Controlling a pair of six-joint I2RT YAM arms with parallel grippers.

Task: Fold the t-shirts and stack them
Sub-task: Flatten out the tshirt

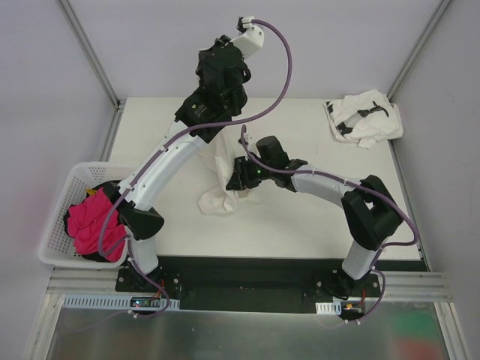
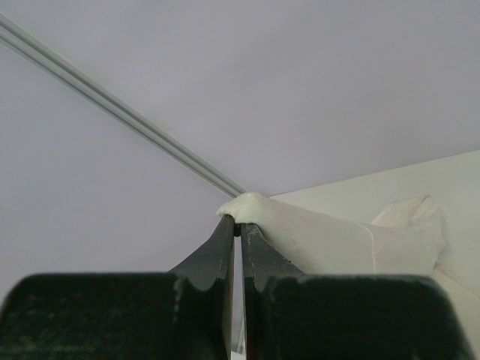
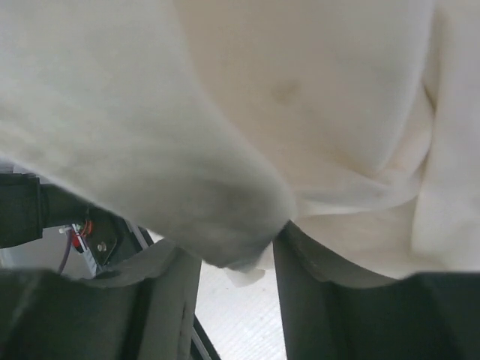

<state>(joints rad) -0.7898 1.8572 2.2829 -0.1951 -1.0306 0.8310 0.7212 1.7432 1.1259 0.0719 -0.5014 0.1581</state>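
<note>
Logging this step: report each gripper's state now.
Left gripper: shut on the cream-white t-shirt, holding it up.
Right gripper: open, jaws apart around a fold of the same shirt.

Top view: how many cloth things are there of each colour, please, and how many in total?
cream-white t-shirt: 1
white t-shirt with black marks: 1
pink cloth heap in the basket: 1 (the pieces within it cannot be told apart)
black cloth in the basket: at least 1
Total: at least 4
</note>
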